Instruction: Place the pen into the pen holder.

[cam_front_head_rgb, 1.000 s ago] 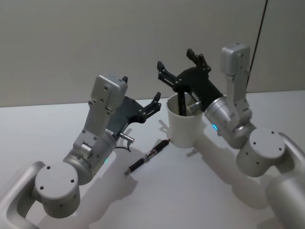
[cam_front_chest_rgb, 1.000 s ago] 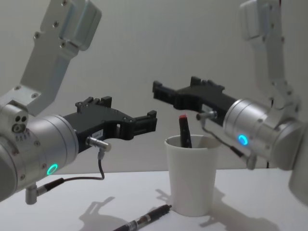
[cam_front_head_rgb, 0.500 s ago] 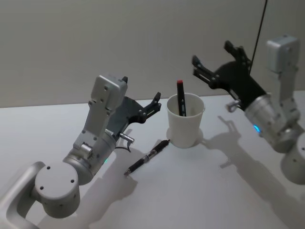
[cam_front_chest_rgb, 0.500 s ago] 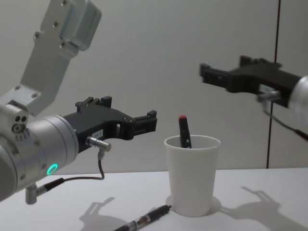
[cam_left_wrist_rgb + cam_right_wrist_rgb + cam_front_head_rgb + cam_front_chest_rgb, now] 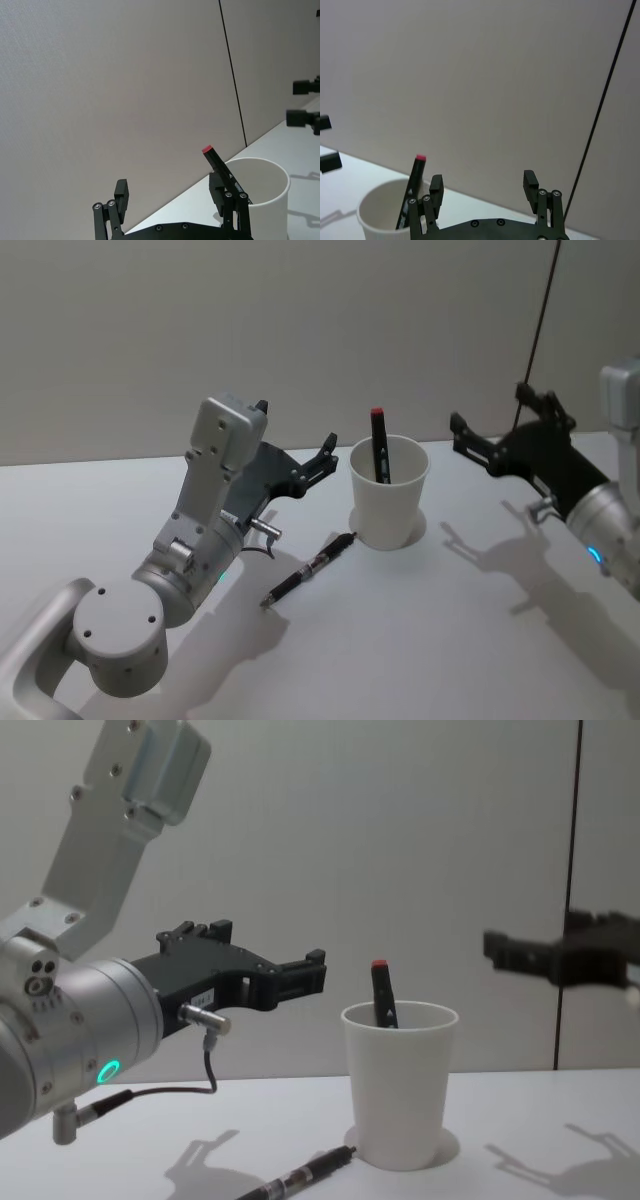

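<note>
Just left of the cup (image 5: 390, 510), the left gripper (image 5: 170, 192) hangs above the counter (image 5: 430, 640) with its jaws spread and nothing between them. Off to the cup's right, well apart from it, the right gripper (image 5: 483, 182) hangs just as spread and just as empty. A red-capped pen (image 5: 379, 440) stands leaning inside the cup, its cap clear of the rim. A loose pen (image 5: 310, 568) lies slanted on the counter, one end just beside the cup's foot and the other pointing toward the left arm.

We judge the loose pen to be light, stiff and smooth, so it is likely to roll or skid if nudged. We would take it across the middle of its barrel, jaws square to its slant. The paper cup looks light too (and already carries one leaning pen), so a knock at the rim could tip it.

The head view gives us the loose pen's whole length and angle, while the chest view catches just its upper end at the bottom edge. In return, the chest view shows how high the left gripper sits above the counter. Each wrist view shows the cup past its own fingers, with the other gripper's tips far off.
</note>
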`<state>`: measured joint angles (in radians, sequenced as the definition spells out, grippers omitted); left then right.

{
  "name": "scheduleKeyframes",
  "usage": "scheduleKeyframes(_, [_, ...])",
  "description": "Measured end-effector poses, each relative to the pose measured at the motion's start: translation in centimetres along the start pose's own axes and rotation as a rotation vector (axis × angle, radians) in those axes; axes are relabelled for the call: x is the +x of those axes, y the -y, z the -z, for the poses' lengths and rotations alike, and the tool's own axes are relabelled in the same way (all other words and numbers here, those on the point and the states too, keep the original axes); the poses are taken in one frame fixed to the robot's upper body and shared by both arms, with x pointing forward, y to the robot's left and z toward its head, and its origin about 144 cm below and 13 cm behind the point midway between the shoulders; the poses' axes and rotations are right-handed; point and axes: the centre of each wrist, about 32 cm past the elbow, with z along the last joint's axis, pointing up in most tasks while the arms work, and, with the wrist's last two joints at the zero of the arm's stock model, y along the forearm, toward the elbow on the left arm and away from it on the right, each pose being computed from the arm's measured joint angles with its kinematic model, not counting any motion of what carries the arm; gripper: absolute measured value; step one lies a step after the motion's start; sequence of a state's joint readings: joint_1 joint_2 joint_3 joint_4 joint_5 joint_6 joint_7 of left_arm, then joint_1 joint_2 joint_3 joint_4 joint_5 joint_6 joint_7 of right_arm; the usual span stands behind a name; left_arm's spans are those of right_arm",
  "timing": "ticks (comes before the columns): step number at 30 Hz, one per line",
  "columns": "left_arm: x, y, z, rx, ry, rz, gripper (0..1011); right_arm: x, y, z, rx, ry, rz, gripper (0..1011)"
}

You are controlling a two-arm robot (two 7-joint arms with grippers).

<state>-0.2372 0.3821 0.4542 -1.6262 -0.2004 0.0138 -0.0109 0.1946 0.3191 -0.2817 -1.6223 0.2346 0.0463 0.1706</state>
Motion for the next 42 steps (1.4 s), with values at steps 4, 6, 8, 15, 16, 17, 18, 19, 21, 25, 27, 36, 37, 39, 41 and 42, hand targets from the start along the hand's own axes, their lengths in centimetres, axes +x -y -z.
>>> scheduleKeyframes(4, [0.0, 0.0, 0.0, 0.000, 0.000, 0.000, 1001, 0.3, 0.9, 0.7, -0.052, -0.009, -0.003, 1001])
scheduleKeyframes(6, [0.0, -0.1, 0.0, 0.003, -0.001, 0.002, 1001, 0.4, 1.4, 1.2, -0.085, -0.017, -0.006, 1001])
scheduleKeyframes(8, [-0.1, -0.2, 0.1, 0.009, -0.001, 0.010, 1001, 0.6, 1.8, 1.6, -0.116, -0.025, -0.010, 1001])
scheduleKeyframes(15, [-0.2, -0.6, 0.1, 0.041, -0.016, 0.056, 1001, 0.9, 3.1, 3.3, -0.218, -0.053, -0.022, 1001])
scheduleKeyframes(16, [-0.2, -0.8, 0.2, 0.052, -0.021, 0.069, 1001, 1.0, 3.3, 3.4, -0.229, -0.056, -0.023, 1002])
scheduleKeyframes(17, [-0.2, -0.9, 0.2, 0.060, -0.025, 0.077, 1001, 1.0, 3.5, 3.8, -0.253, -0.063, -0.027, 1001])
scheduleKeyframes(18, [-0.3, -1.0, 0.2, 0.071, -0.031, 0.093, 1001, 1.1, 3.6, 4.0, -0.264, -0.066, -0.028, 1001])
scheduleKeyframes(19, [-0.3, -1.1, 0.2, 0.077, -0.034, 0.100, 1001, 1.1, 3.8, 4.3, -0.277, -0.070, -0.029, 1001])
scheduleKeyframes(21, [-0.3, -1.3, 0.2, 0.091, -0.040, 0.114, 1001, 1.2, 4.2, 4.9, -0.311, -0.080, -0.033, 1001])
scheduleKeyframes(25, [-0.2, -1.8, 0.2, 0.137, -0.060, 0.156, 1001, 1.4, 4.8, 5.9, -0.371, -0.099, -0.042, 1001])
scheduleKeyframes(27, [-0.2, -2.1, 0.3, 0.159, -0.066, 0.169, 1001, 1.5, 5.0, 6.5, -0.399, -0.111, -0.046, 1002])
scheduleKeyframes(36, [0.6, -3.7, 0.5, 0.253, -0.094, 0.197, 1001, 2.1, 5.8, 8.0, -0.461, -0.135, -0.059, 1001])
scheduleKeyframes(37, [0.8, -4.0, 0.6, 0.266, -0.098, 0.198, 1001, 2.1, 5.8, 8.0, -0.462, -0.135, -0.060, 1001])
scheduleKeyframes(39, [1.0, -4.5, 0.6, 0.284, -0.108, 0.196, 1001, 2.1, 5.9, 8.1, -0.465, -0.136, -0.065, 1001])
scheduleKeyframes(41, [1.2, -4.9, 0.7, 0.297, -0.113, 0.193, 1001, 2.1, 5.9, 8.1, -0.465, -0.137, -0.067, 1001])
scheduleKeyframes(42, [1.2, -5.0, 0.7, 0.301, -0.115, 0.192, 1001, 2.1, 6.0, 8.2, -0.467, -0.137, -0.069, 1001])
